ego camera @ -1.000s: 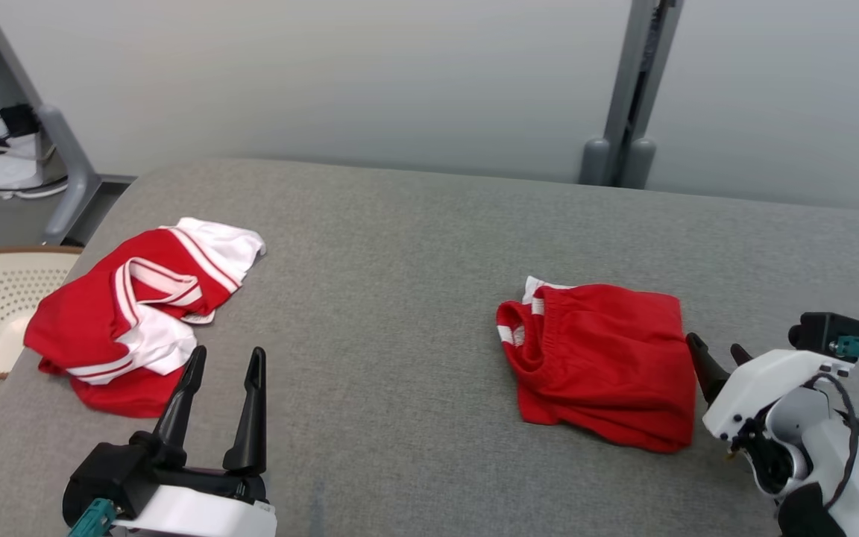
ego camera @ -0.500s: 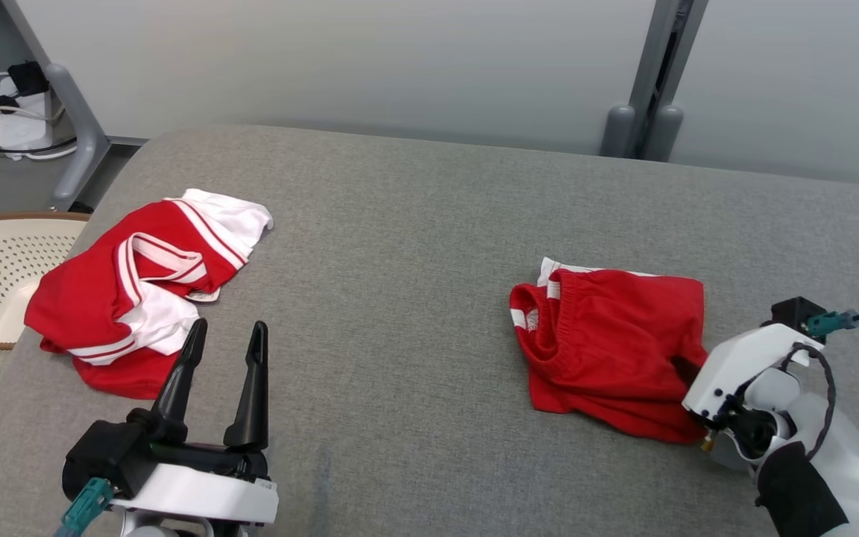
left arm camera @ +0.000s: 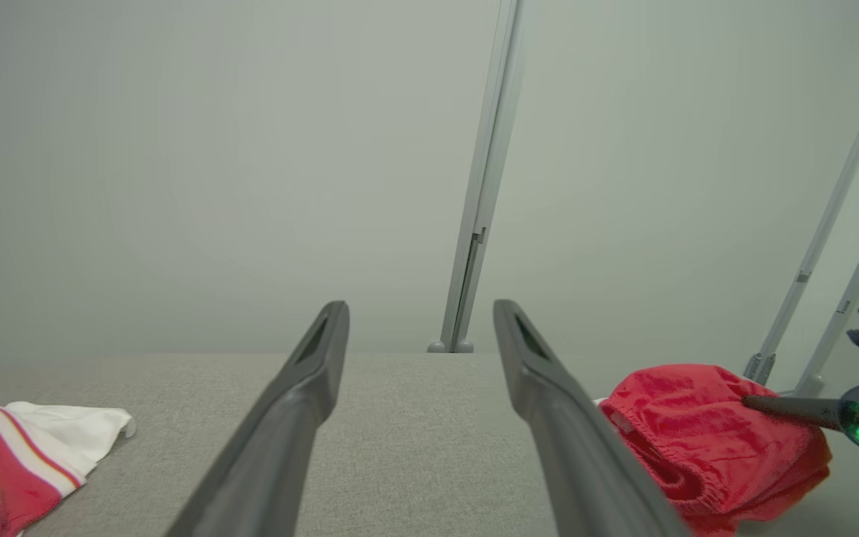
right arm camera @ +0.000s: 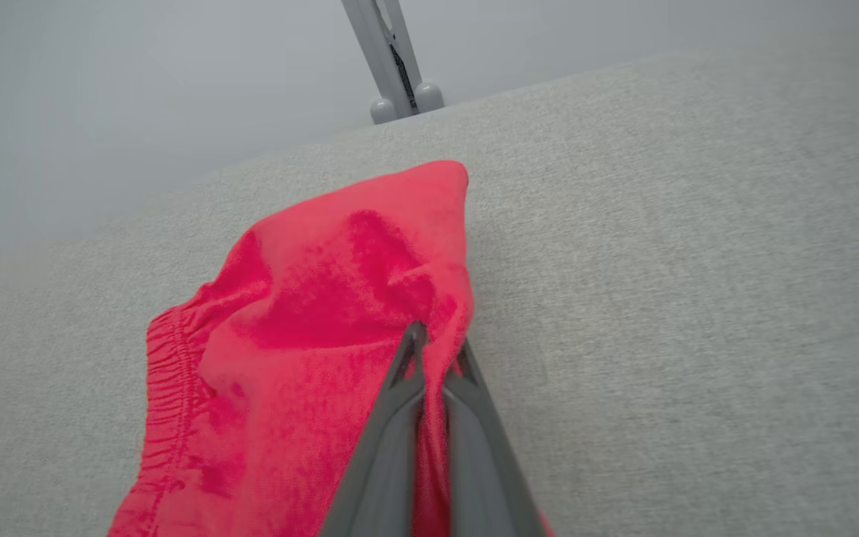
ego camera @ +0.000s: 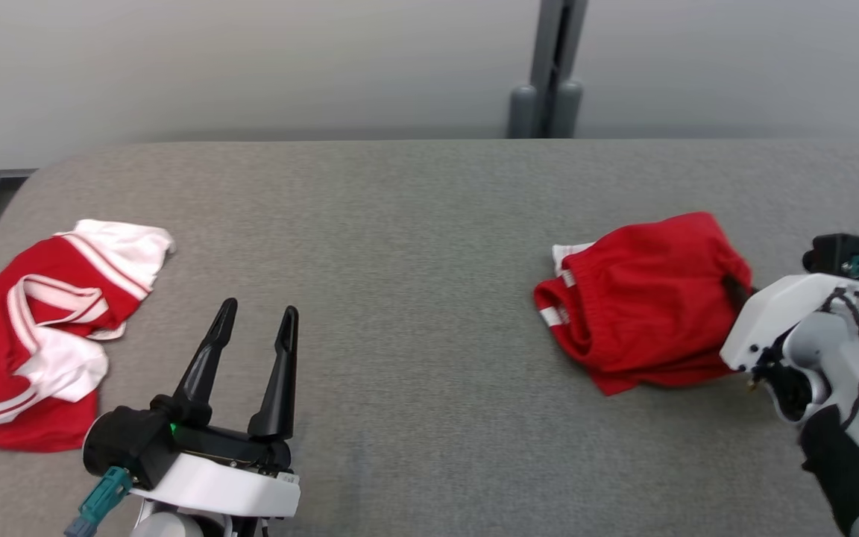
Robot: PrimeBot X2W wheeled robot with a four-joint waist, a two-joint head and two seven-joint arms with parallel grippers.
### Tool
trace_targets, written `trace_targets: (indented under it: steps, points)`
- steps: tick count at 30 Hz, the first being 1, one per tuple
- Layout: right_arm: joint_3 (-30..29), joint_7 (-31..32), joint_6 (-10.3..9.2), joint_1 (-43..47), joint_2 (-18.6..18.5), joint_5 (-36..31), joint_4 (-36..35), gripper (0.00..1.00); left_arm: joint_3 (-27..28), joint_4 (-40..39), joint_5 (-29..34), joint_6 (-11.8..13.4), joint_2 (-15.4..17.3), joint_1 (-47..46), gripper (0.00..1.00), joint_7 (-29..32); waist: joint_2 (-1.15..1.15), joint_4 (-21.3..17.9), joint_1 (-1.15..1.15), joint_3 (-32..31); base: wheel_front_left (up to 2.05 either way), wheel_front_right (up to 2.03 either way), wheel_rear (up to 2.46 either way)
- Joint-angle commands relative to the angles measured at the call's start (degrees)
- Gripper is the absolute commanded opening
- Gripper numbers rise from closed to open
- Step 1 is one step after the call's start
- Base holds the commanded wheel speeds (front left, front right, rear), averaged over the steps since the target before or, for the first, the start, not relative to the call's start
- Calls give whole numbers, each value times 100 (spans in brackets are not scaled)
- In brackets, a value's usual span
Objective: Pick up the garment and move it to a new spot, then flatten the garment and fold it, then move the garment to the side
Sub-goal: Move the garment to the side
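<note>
left gripper point(ego camera: 260, 307): two long black tapered fingers point(ego camera: 206, 358), black base point(ego camera: 127, 447), green light point(ego camera: 173, 428), teal plug point(ego camera: 98, 503), white wrist point(ego camera: 213, 492) | right gripper point(ego camera: 734, 286): white shell point(ego camera: 780, 313), dark screws point(ego camera: 754, 348), looped black cable point(ego camera: 858, 350), teal plug, black cuff point(ego camera: 843, 462)

No legible text in any of the three views. No brand marks, numbers, labels or signs can be read either.

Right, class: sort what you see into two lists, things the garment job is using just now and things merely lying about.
In use: red shorts, pinched at one edge by the shut right gripper; grey padded table under them.
Lying about: crumpled red-and-white garment at the left, untouched; open, empty left gripper; grey post behind.
</note>
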Motion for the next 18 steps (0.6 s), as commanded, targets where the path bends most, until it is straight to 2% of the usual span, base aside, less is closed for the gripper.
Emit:
trace_targets:
  steps: [1,11,18]
  points:
    - [33,-62,9,-76,-91,-26,-10,0,-19,-22,-40,-9,43,-107,100,-10,0,-228,0,107,0,0,0]
    - [650,-410,6,-853,-866,-271,81,0,-351,-185,-49,-9,313,-503,100,-10,0,-1070,0,829,0,0,0]
    - [908,-693,6,-1461,-1252,-487,400,0,-470,-245,-22,-9,536,-787,100,-10,0,-1499,0,1351,0,0,0]
